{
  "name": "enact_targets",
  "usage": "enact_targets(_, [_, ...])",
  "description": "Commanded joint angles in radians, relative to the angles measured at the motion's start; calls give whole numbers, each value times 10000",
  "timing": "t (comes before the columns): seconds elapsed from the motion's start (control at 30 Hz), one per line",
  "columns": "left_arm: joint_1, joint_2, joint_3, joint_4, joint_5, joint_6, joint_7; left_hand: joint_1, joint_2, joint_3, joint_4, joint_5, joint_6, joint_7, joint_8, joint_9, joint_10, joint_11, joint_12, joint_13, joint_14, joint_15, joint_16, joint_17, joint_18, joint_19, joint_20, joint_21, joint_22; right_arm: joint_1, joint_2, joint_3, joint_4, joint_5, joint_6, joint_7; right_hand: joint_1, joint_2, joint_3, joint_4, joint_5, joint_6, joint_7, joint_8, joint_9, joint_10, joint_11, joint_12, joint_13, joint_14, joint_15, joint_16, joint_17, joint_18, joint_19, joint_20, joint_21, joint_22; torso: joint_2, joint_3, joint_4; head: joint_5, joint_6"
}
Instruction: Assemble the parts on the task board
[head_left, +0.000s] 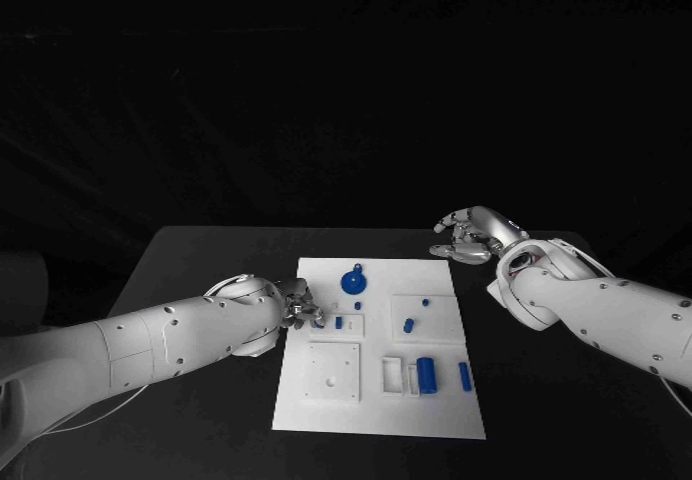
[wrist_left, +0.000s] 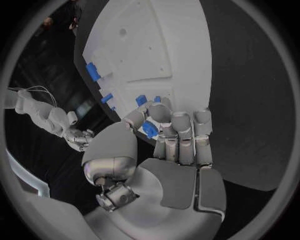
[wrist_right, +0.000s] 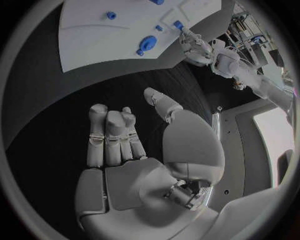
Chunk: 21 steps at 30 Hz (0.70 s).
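We think our left hand (wrist_left: 164, 131) pinches a small blue part (wrist_left: 149, 128) at the task board (head_left: 440, 420) edge, and a loose pinch could drop it, while our right hand (wrist_right: 134, 145) waits off the board's far corner with fingers apart

Both arms (head_left: 159, 340) are clad in smooth white shells dotted with small dark screw heads, the right arm (head_left: 606, 305) at the frame's right matching the left. Thin pale cables loop at each wrist. The left hand (wrist_left: 169, 137) is silver metal with segmented fingers (wrist_left: 181, 125) and grey padded palm panels. The right hand (wrist_right: 134, 150) has the same build, with a rounded silver thumb base and exposed metal mechanism beneath it.
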Motion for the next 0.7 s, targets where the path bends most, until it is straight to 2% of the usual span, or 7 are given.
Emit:
enact_targets(0.03, [-41,41,-26,5,-225,467,-53,-108,27,4,58,-28,1153,-485,54,30,-21,-93,126,49,177,-138,97,33,-9,84,-1388,70,30,-4,-9,4,20,-85,114,64,-11,24,-50,11,48,-9,67,67,-17,-89,14,42,-9,46,13,-62,17,420,34,-16,-55,174,-5,5,-3,5,0])
enact_targets(0.13, [-41,37,-26,-27,-232,480,-63,-131,37,3,80,46,1224,-517,104,40,-23,-123,248,110,206,-145,190,72,2,110,-1400,105,67,-4,-13,4,20,-85,114,65,-11,23,-49,12,61,-9,67,67,-18,-90,14,44,-11,46,13,-63,17,420,34,-16,-56,174,-4,7,-1,11,-1])
enact_targets(0.23, [-41,38,-26,-39,-284,480,-92,-160,83,14,82,257,1242,-528,133,41,-52,-136,326,147,206,-147,240,91,9,117,-1405,125,96,-4,-14,4,18,-85,111,64,-10,25,-47,13,76,-8,66,67,-18,-91,14,45,-13,47,12,-63,17,420,34,-16,-56,174,-2,7,0,16,-4])
enact_targets(0.3, [-41,44,-26,-46,-307,509,-103,-259,232,13,48,650,1253,-537,168,43,-85,-146,411,183,201,-145,291,108,9,114,-1403,144,133,-4,-12,4,18,-85,111,64,-9,24,-46,13,89,-8,67,67,-19,-91,13,47,-15,46,12,-64,17,420,34,-16,-57,174,-1,3,-1,19,0])
enact_targets(0.33, [-41,47,-25,-42,-307,524,-111,-339,333,30,-64,951,1259,-544,199,46,-109,-157,474,205,201,-146,331,120,13,111,-1403,161,164,-4,-10,4,17,-85,111,65,-6,23,-44,12,101,-8,66,67,-19,-92,14,48,-17,46,12,-65,18,420,33,-16,-58,175,-2,2,-2,22,-3])
enact_targets(0.5, [-41,62,-25,-39,-309,490,-128,-405,409,78,-168,1196,1264,-561,238,48,-132,-167,537,219,203,-146,369,127,21,122,-1407,172,193,-4,-13,4,19,-85,114,64,-4,22,-43,11,120,-9,67,66,-20,-94,13,50,-21,46,12,-66,18,420,33,-16,-59,175,0,-3,0,9,-10])
enact_targets(0.7, [-40,124,-23,-27,-300,515,-120,-457,436,75,-174,1195,1270,-564,256,50,-131,-171,568,226,210,-147,386,130,22,136,-1407,179,202,-4,-14,4,25,-85,112,67,-2,23,-42,11,131,-8,66,66,-20,-94,14,52,-23,46,12,-66,18,420,34,-16,-59,175,-1,-1,2,-3,3])
